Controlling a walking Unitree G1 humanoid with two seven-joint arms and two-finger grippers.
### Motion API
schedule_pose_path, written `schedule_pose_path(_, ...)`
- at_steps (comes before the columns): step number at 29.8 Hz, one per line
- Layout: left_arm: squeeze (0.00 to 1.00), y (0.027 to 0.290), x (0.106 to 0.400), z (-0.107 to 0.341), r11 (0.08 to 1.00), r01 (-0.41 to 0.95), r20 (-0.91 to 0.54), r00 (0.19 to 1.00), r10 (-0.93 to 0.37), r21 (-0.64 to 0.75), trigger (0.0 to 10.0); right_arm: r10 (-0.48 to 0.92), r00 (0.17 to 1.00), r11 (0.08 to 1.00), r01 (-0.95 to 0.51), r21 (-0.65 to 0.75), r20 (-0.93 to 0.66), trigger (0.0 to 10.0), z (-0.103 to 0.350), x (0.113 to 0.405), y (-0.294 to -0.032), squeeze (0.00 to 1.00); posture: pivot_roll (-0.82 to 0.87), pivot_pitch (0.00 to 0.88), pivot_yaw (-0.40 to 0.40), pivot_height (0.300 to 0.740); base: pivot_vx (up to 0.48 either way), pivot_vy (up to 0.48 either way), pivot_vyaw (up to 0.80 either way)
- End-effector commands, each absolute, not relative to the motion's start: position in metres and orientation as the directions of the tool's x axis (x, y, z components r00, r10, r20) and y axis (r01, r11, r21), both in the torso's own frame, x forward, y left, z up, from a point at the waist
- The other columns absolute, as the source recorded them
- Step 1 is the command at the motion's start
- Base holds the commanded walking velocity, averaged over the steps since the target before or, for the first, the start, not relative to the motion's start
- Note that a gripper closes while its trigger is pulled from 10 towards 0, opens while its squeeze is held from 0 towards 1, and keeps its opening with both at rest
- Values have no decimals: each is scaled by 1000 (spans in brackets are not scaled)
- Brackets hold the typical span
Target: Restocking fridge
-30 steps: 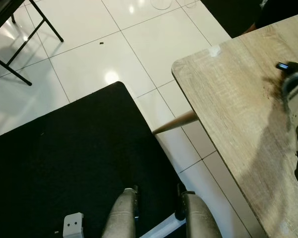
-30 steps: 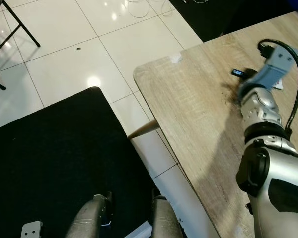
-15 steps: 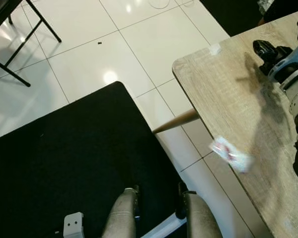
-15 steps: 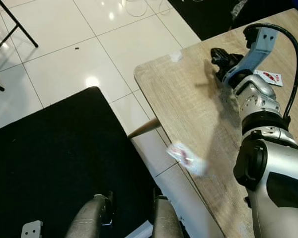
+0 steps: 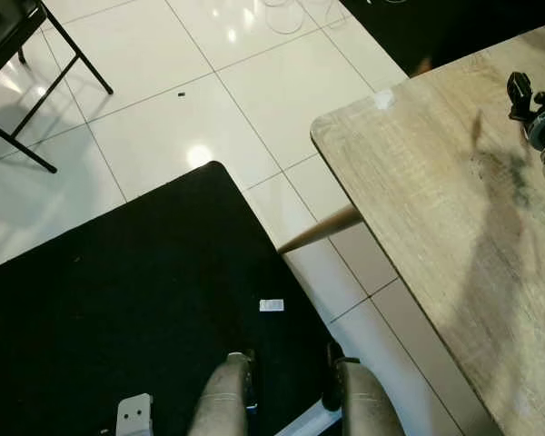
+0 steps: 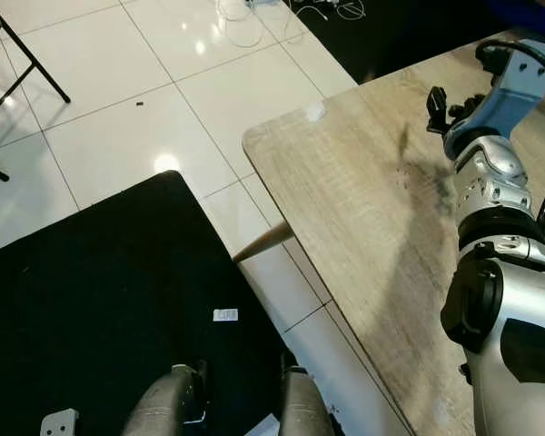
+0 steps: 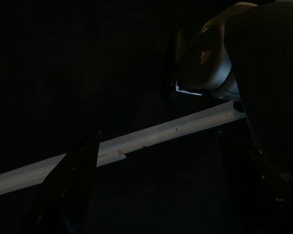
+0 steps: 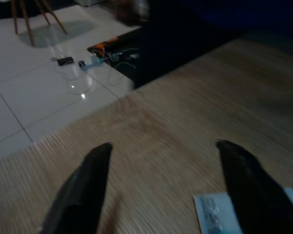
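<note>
My right gripper (image 6: 440, 102) hovers open over the far part of the wooden table (image 6: 363, 209), with nothing between its fingers (image 8: 88, 185). In the right wrist view a small white packet (image 8: 219, 214) lies flat on the tabletop just short of the gripper (image 8: 164, 145). Another small white packet (image 5: 272, 305) lies on the black mat (image 5: 118, 300) in front of my legs, off the table. The left arm hangs idle in the dark beside my leg; its gripper (image 7: 156, 195) looks open.
The table's rounded corner (image 5: 320, 127) and a slanted wooden leg (image 5: 322, 227) stand to my right. Black chair legs (image 5: 36, 91) are at the far left on the white tiles. Cables (image 6: 254, 14) lie on the floor beyond the table.
The white packet that was tumbling off the table edge now rests on the black mat. My right gripper has risen a little over the table.
</note>
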State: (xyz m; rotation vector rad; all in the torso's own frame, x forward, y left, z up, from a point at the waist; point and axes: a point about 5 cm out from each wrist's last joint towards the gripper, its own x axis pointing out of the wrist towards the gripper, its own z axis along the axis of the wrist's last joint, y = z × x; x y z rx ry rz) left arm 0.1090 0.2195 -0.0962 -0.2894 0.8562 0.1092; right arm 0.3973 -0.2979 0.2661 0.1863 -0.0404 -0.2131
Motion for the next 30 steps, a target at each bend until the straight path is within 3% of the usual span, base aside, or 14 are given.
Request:
schedule_pose_path(1,0,202,97,-103,955,-176,-790,606,-88,-241,10000,-260,965,949,262,176,-35,10000,255,392,-308,1000,46,281,-102,740,0,0,0)
schedule_pose_path(6,0,201,95,-104,953,-182,-795,600,-86,-241,10000,-311,949,932,315,180,-51,10000,252,392,-310,1000,47,285,-111,740,0,0,0)
schedule_pose_path(13,0,197,87,-107,953,-184,-808,582,-92,-241,10000,-419,894,846,448,288,-159,10000,231,387,-315,1000,46,297,-116,740,0,0,0)
schedule_pose_path(14,0,197,85,-107,953,-183,-809,581,-93,-241,10000,-421,890,834,457,311,-177,10000,227,387,-313,929,46,303,-118,740,0,0,0)
schedule_pose_path(15,0,197,84,-107,953,-183,-809,580,-94,-241,10000,-427,884,821,468,328,-193,10000,223,387,-311,247,47,307,-120,740,0,0,0)
schedule_pose_path(17,0,197,84,-107,953,-184,-810,579,-94,-242,10000,-430,880,813,475,337,-202,10000,221,387,-310,247,47,307,-120,740,0,0,0)
schedule_pose_path(18,0,196,82,-108,953,-184,-811,578,-94,-241,10000,-427,880,803,474,360,-207,10000,219,388,-308,0,53,313,-121,740,0,0,0)
schedule_pose_path(30,0,194,65,-109,951,-189,-814,573,-96,-245,10000,-454,862,724,504,470,-225,10000,215,388,-306,0,67,366,-133,740,0,0,0)
